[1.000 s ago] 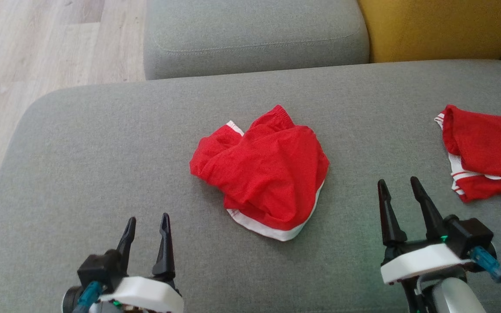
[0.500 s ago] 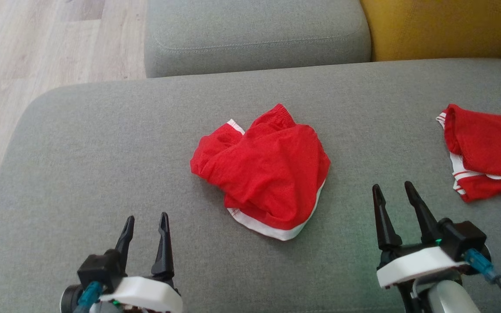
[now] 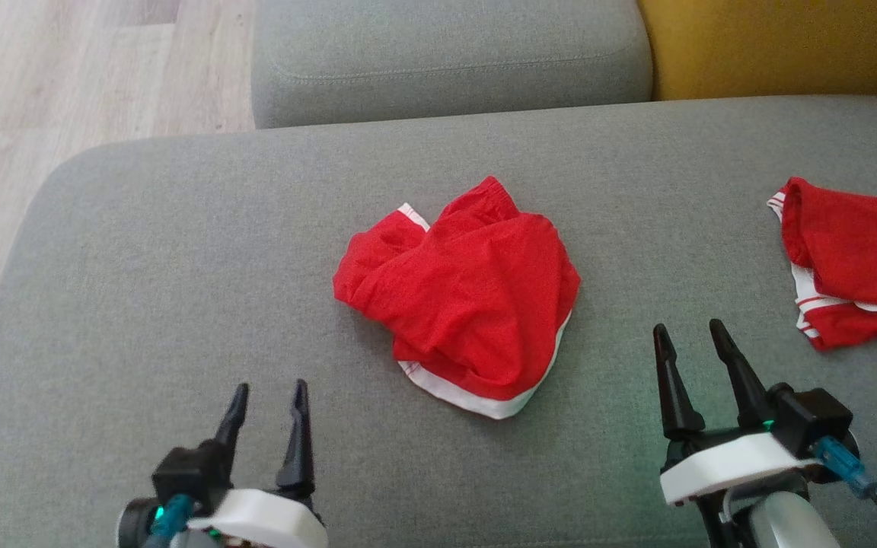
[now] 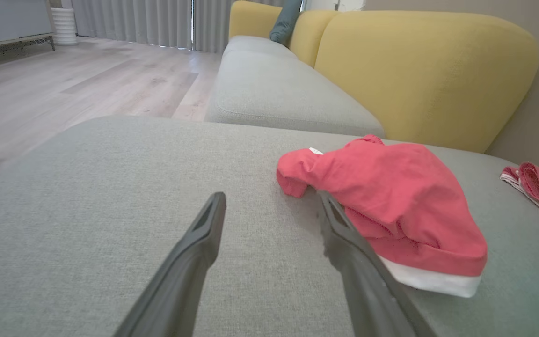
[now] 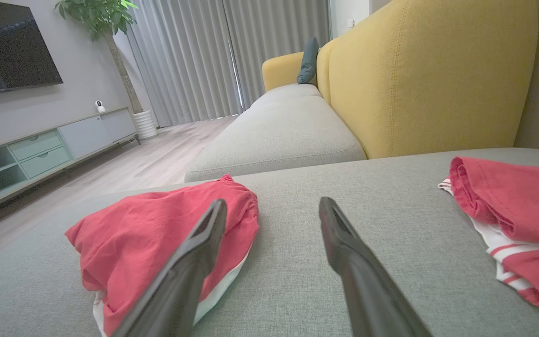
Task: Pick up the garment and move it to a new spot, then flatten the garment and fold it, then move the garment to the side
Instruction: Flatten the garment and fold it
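Note:
The garment (image 3: pixel 461 293) is a crumpled red piece with a white hem, lying in a heap at the middle of the grey sofa seat (image 3: pixel 180 266). It also shows in the left wrist view (image 4: pixel 391 210) and the right wrist view (image 5: pixel 152 234). My left gripper (image 3: pixel 269 392) hovers open near the seat's front, left of the heap, with nothing between its fingers. On the other side of the heap my right gripper (image 3: pixel 687 333) is open and empty too.
A second red garment with white stripes (image 3: pixel 857 262) lies at the seat's right edge. A further grey cushion (image 3: pixel 446 53) and a yellow backrest (image 3: pixel 773 46) stand behind. Wooden floor (image 3: pixel 65 91) lies to the left.
The head camera has shifted slightly. My left gripper has drifted a little to the right. My right gripper has stayed about where it was. The garment lies as before.

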`<state>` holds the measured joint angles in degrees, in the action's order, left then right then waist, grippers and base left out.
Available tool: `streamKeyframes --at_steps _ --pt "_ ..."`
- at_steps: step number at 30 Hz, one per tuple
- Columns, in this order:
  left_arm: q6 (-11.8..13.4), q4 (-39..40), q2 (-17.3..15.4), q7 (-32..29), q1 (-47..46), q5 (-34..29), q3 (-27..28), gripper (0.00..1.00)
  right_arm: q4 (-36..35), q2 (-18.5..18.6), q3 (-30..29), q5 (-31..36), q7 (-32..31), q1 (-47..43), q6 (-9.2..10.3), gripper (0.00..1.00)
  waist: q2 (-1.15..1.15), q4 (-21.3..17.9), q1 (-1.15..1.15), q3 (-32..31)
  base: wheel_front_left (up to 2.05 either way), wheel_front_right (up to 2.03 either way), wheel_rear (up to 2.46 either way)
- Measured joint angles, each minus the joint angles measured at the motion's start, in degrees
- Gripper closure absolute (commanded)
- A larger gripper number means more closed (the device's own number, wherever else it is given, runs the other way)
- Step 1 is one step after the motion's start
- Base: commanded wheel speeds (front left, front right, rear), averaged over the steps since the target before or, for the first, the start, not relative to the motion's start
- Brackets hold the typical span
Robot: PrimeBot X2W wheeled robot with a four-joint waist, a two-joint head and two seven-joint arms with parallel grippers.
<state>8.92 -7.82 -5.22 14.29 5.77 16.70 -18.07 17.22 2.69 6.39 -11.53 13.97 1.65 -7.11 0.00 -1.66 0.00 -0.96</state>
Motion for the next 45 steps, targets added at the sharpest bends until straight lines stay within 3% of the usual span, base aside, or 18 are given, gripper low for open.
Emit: streamKeyframes --at_steps 12,20,31,32,33,34,41,45 --pt "-6.98 -10.10 0.58 -2.69 -9.48 -2.63 -8.83 0.00 -1.21 0.00 -0.40 0.02 0.18 1.40 0.00 0.00 0.00 -1.75 0.00 3.32 0.00 0.00 0.00" --pt "-7.31 -22.06 1.75 -4.45 -17.12 -2.81 -10.05 0.00 -2.38 0.01 0.31 0.00 0.23 3.94 0.00 0.00 0.00 -5.59 0.00 7.00 0.00 0.00 0.00" --pt "-4.56 -31.00 2.10 -3.59 -22.17 -1.41 -9.09 0.01 -2.40 0.01 -0.38 -0.57 0.24 4.76 0.00 0.00 0.00 -10.04 0.00 9.89 0.00 0.00 0.00" --pt "-4.36 -31.62 2.20 -3.60 -22.60 -1.41 -9.12 0.52 -2.43 0.01 -0.37 -0.57 0.24 5.02 0.00 0.00 0.00 -10.18 0.00 9.87 0.00 0.00 0.00" --pt "-4.31 -32.03 2.24 -3.60 -22.93 -1.38 -9.12 0.81 -2.47 0.01 -0.36 -0.57 0.24 5.14 0.00 0.00 0.00 -10.27 0.00 9.82 0.00 0.00 0.00" --pt "-4.33 -32.44 2.24 -3.60 -23.20 -1.10 -9.23 1.00 -2.52 0.01 -0.36 -0.57 0.24 5.15 0.00 0.00 0.00 -10.31 0.00 9.76 0.00 0.00 0.00" --pt "-4.22 -32.64 2.55 -2.58 -23.41 1.15 -9.88 1.00 -2.96 0.01 -1.16 -0.57 0.24 5.05 0.00 0.00 0.00 -9.16 0.00 9.09 0.00 0.00 0.00" --pt "-2.46 -29.96 2.19 -1.22 -22.10 2.16 -8.38 1.00 -3.12 0.01 -1.45 -0.57 0.25 4.77 0.00 0.00 0.00 -7.49 0.00 8.36 0.00 0.00 0.00"
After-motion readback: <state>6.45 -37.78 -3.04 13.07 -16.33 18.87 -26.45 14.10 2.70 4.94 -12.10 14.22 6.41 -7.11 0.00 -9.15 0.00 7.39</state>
